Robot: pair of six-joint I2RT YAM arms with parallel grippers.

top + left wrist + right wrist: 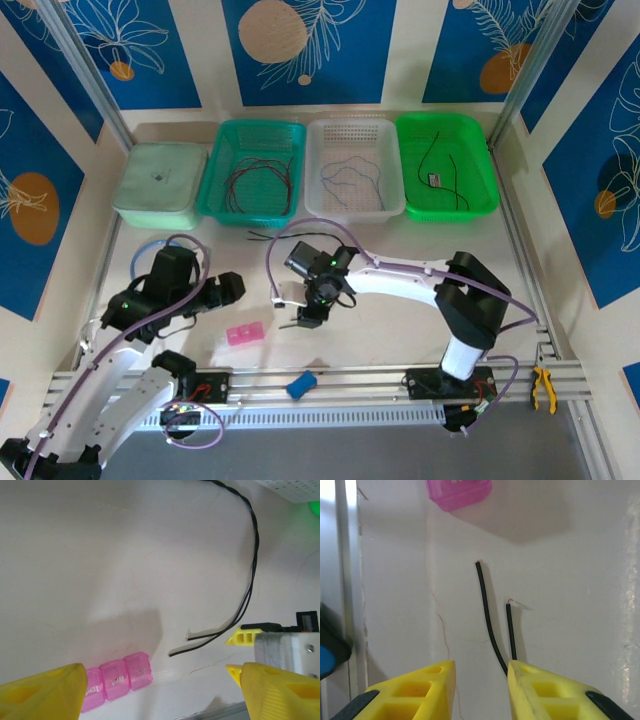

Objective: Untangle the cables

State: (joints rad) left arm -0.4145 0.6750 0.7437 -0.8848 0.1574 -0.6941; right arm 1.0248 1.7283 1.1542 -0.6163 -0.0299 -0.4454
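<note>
- Left jaws: stand wide apart and grip nothing. In the left wrist view, yellow fingers (42, 692) frame bare counter (100, 555) and a pink pill box (117, 680).
- Right jaws: stand apart as well and clamp nothing. Hang low over the counter just right of the pill box (245, 334), at the end of the white right arm (400, 283).
- Black cable pair (255, 565): lies on the counter, out of any basket. Twists together along most of its length and splits into two loose tips close to the right jaws.
- Those two tips (487, 620): point toward the pill box (460, 492) and run back along the inner edge of the yellow finger (545, 690) at the right of the right wrist view. Cannot tell whether touching it.
- Teal basket (250, 126) at the far edge: holds red and black cables (262, 180) in loose loops.
- White basket (352, 123) beside it: holds a grey-blue cable (350, 175), curled.
- Green basket (440, 120), rightmost: holds a thin black cable (453, 178).
- Pale green lidded box (160, 178): sits left of the teal basket.
- Small blue object (301, 383): rests on the near rail, between the two arm bases.
- Yellow pliers (541, 388): lie at the right end of that rail.
</note>
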